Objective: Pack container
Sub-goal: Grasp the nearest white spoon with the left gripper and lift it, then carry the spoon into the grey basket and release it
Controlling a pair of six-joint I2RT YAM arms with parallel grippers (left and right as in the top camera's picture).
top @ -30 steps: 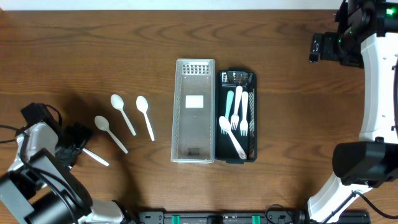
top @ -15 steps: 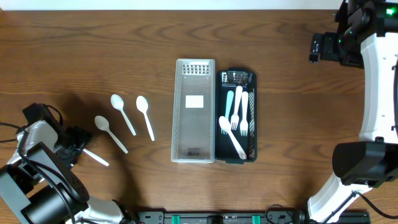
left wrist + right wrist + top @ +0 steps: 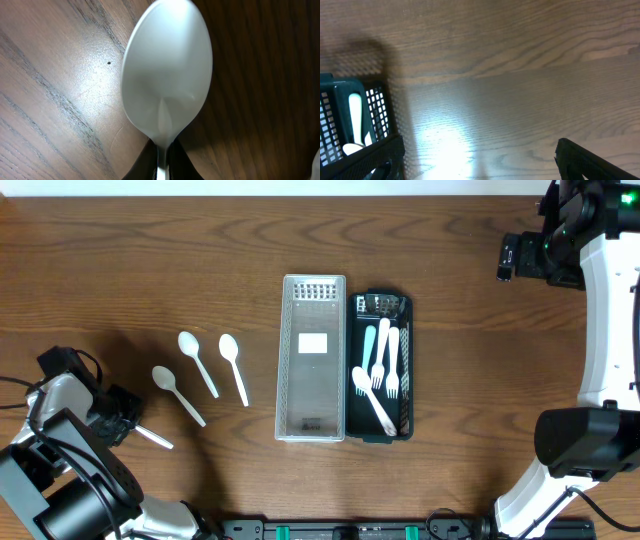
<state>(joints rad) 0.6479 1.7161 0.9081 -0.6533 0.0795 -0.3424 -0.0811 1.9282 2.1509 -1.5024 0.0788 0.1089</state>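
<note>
Writing shows only as a white label (image 3: 313, 343) in the upper half of the clear container (image 3: 300, 395), its print too small to read. This container lies lengthwise at the middle of the wooden worktop (image 3: 150, 270). The dark green basket (image 3: 408, 360) touches its right side and holds white forks (image 3: 392, 375).

Near the worktop's lower left edge, the left claw (image 3: 161, 169) is clamped narrow on the handle of 1 white spoon (image 3: 167, 70), whose bowl fills the left wrist view just above the wood. 3 more loose spoons (image 3: 197, 360) lie between that claw and the clear container, well apart from both.

At the far right, the right claw (image 3: 480, 160) hangs wide and holds nothing, over bare wood well to the right of the basket.
</note>
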